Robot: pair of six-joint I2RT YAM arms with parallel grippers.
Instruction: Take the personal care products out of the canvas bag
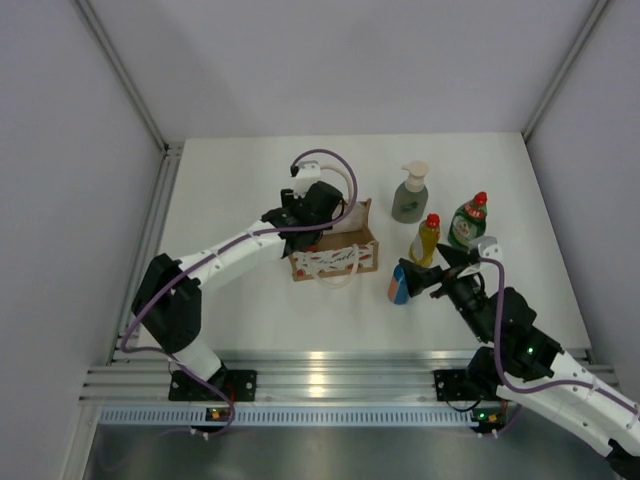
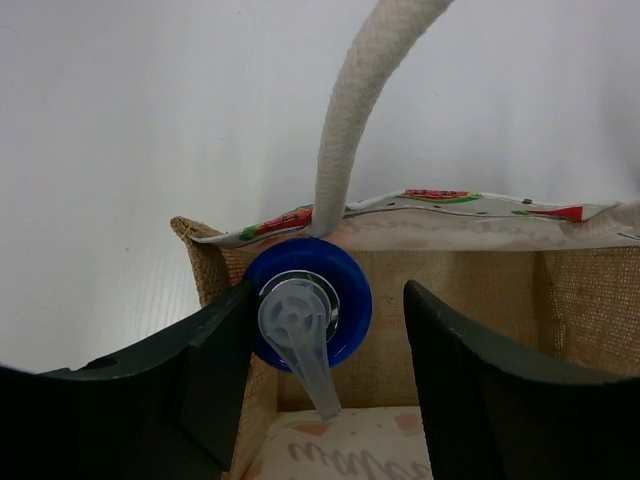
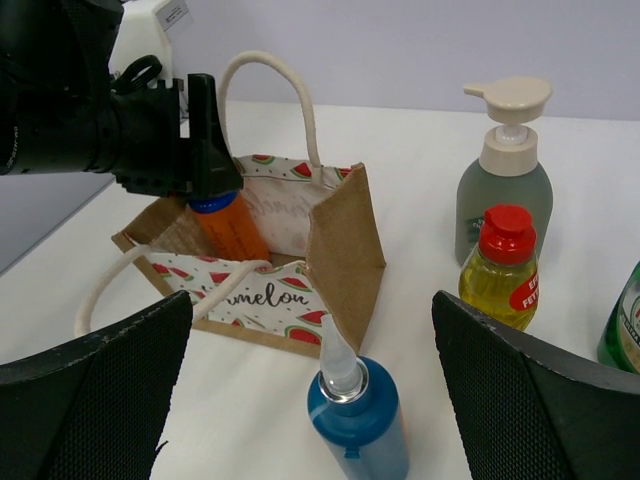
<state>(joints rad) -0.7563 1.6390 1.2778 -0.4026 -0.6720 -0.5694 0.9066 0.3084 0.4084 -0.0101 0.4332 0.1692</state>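
Bottle (image 3: 232,225), orange, likely light, rigid and slick-sided, stands in a corner of the soft bag (image 3: 345,250) with left hand (image 2: 328,330) open astride its blue cap (image 2: 310,300), the best grip point; right hand (image 3: 312,310) also open.

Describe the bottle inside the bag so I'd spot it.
Find the tan bag on the table. In its left end, between the jaws of the left arm, sits the orange bottle. It is orange with a blue cap, and only it is bagged.
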